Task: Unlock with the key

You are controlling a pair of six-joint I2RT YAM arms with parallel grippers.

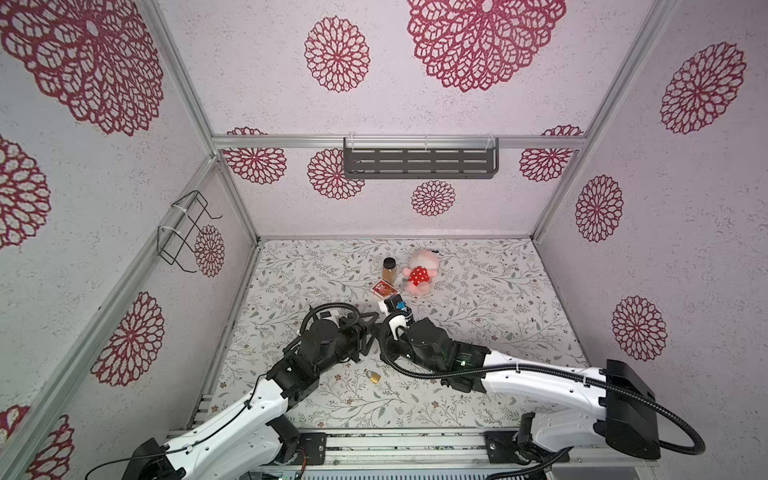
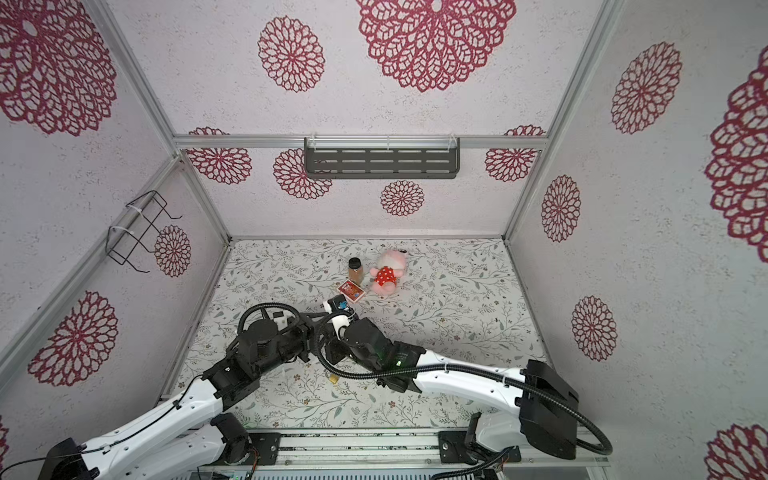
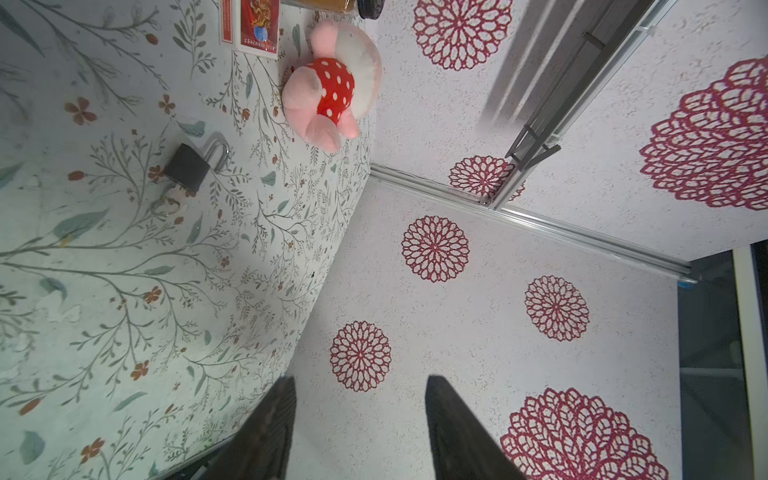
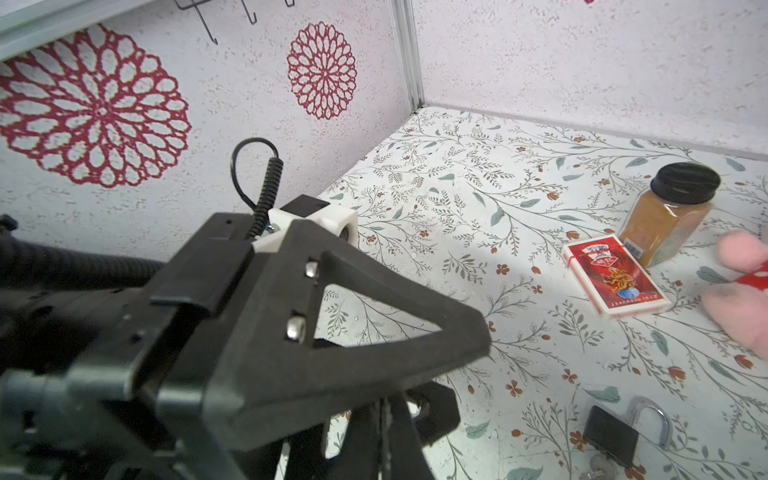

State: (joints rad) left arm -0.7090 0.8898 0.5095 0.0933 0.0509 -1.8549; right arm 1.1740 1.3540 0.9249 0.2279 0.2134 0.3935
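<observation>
Black padlock in wrist views, brass padlock overhead

Ahead of me: spice jar upright, black lid, brown powder | red card box flat, just beside the jar on my side | pink plush in red dotted dress, lying right of the jar | back wall: grey slotted shelf | left wall: black wire rack | underneath: leaf-print table cover
</observation>
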